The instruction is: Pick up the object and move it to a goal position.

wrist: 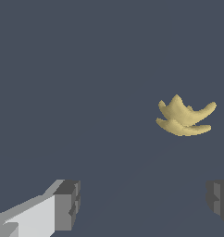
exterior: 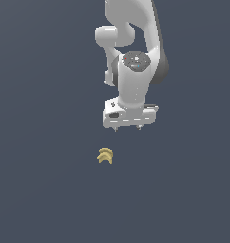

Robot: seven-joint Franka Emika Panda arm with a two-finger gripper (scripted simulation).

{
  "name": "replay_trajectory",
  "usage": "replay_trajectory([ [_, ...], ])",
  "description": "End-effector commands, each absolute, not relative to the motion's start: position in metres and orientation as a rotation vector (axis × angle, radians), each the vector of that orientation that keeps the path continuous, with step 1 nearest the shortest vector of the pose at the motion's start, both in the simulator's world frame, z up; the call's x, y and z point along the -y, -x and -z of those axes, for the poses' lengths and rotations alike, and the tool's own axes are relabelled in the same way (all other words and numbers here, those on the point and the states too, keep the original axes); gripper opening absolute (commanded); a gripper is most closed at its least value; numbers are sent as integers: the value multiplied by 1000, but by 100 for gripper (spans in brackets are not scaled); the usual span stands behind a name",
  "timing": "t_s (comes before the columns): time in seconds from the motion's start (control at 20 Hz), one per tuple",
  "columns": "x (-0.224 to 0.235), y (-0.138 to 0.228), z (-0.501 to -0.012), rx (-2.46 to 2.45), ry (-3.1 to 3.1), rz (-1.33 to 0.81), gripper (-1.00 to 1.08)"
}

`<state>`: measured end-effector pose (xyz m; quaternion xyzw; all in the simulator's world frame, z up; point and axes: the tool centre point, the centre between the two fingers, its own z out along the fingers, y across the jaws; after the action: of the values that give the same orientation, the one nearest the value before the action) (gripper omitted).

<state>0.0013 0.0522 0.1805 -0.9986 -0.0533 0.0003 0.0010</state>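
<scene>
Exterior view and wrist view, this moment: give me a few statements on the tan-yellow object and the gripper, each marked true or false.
1. The tan-yellow object lies on the floor, apart from the gripper. True.
2. The gripper is shut on the object. False: the jaws stand wide apart with nothing between them, as the wrist view shows.
3. In the exterior view the object sits lower and toward the exterior view's left of the gripper. True.
4. The object is a flat square tile. False: it is a curved, chevron-like piece.
5. A second yellow piece lies nearby. False: only one shows.
</scene>
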Motion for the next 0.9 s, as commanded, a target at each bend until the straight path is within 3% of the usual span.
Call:
replay_trajectory([
  [0.0, -52, -1, -181, 167, 3135, -1, 100],
  [0.85, -55, -9, -196, 272, 3154, 38, 100],
])
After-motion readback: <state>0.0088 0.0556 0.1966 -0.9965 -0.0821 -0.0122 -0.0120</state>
